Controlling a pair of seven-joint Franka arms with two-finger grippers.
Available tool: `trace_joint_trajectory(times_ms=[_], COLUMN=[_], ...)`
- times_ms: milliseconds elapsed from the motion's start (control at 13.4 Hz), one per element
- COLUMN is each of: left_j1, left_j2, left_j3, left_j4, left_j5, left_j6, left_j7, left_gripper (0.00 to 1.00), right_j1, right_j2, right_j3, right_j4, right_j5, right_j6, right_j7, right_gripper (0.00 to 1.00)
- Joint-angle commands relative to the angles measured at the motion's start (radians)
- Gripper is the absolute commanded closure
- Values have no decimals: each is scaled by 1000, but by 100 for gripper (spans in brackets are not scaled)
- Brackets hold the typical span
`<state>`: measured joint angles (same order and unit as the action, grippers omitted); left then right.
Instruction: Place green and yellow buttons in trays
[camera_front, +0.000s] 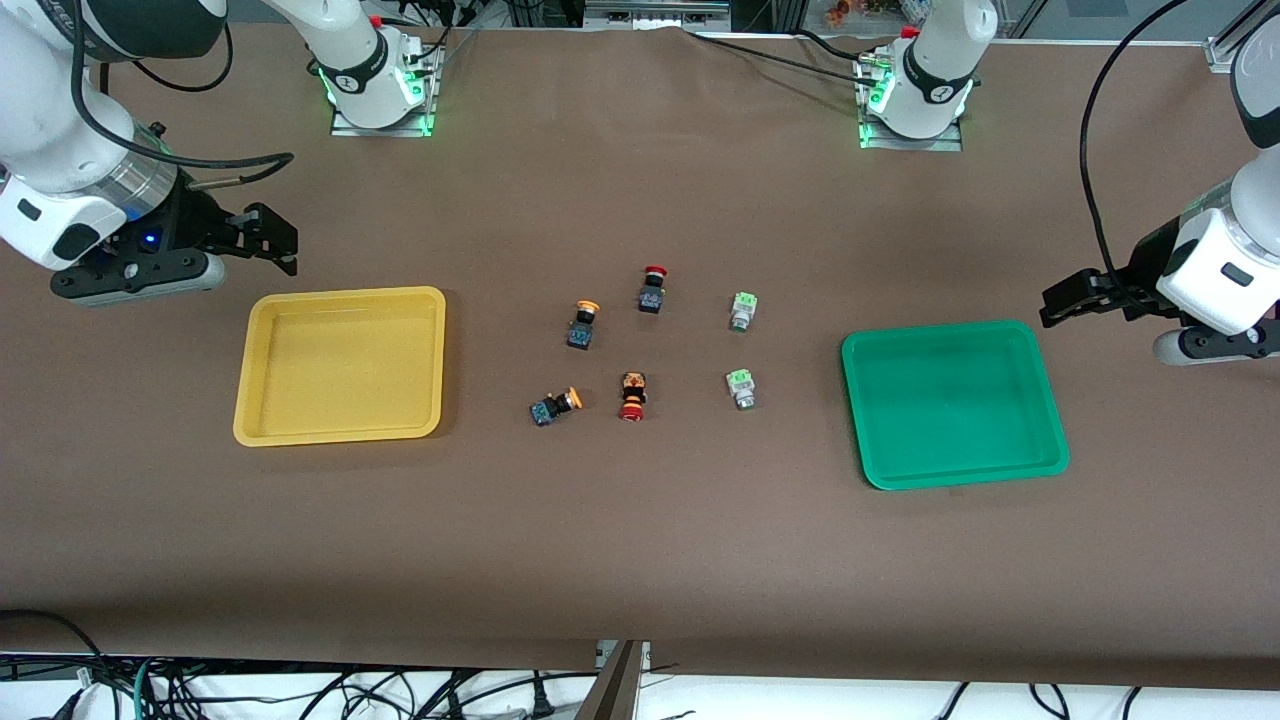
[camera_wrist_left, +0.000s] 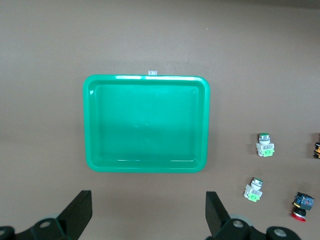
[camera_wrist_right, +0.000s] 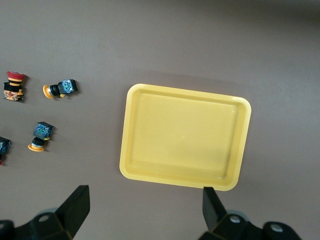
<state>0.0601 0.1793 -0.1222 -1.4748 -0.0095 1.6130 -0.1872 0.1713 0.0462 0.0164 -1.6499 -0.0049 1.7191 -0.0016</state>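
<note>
Two yellow-capped buttons (camera_front: 583, 326) (camera_front: 555, 406) and two green-capped buttons (camera_front: 742, 311) (camera_front: 741, 388) lie on the table between the trays. The yellow tray (camera_front: 345, 293) is toward the right arm's end, the green tray (camera_front: 940, 328) toward the left arm's end; both are empty. My left gripper (camera_front: 1062, 303) is open and empty over the table beside the green tray (camera_wrist_left: 146, 78). My right gripper (camera_front: 270, 235) is open and empty over the table beside the yellow tray (camera_wrist_right: 185, 90). The wrist views show the green buttons (camera_wrist_left: 265, 145) (camera_wrist_left: 254, 189) and the yellow buttons (camera_wrist_right: 60, 89) (camera_wrist_right: 40, 135).
Two red-capped black switches (camera_front: 652, 288) (camera_front: 633, 397) lie between the yellow and green buttons. The brown table cover runs wide around everything. Both arm bases (camera_front: 375, 80) (camera_front: 915, 90) stand along the table's edge farthest from the front camera.
</note>
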Motion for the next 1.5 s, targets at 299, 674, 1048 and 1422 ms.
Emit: trace_joint_trajectory(times_ms=[299,674,1048,1422], left_j1=[6,4,4,-11], left_j2=[14,14,16,39], left_j3=[1,1,1,-4], left_j4=[34,34,34,36], left_j5=[-29,-27,-27,-27], left_j6=[-22,-22,-22,-19], left_j7=[18,18,18,19], left_gripper=[0,0,0,0], right_j1=[-9,-9,-9,-10], right_j2=[1,1,9,67], right_j3=[10,10,10,10], right_j4=[24,22,30,32], right_j5=[0,0,-7,0], right_j6=[-9,-10,-9,2], right_j7=[11,12,5,18], right_gripper=[0,0,0,0])
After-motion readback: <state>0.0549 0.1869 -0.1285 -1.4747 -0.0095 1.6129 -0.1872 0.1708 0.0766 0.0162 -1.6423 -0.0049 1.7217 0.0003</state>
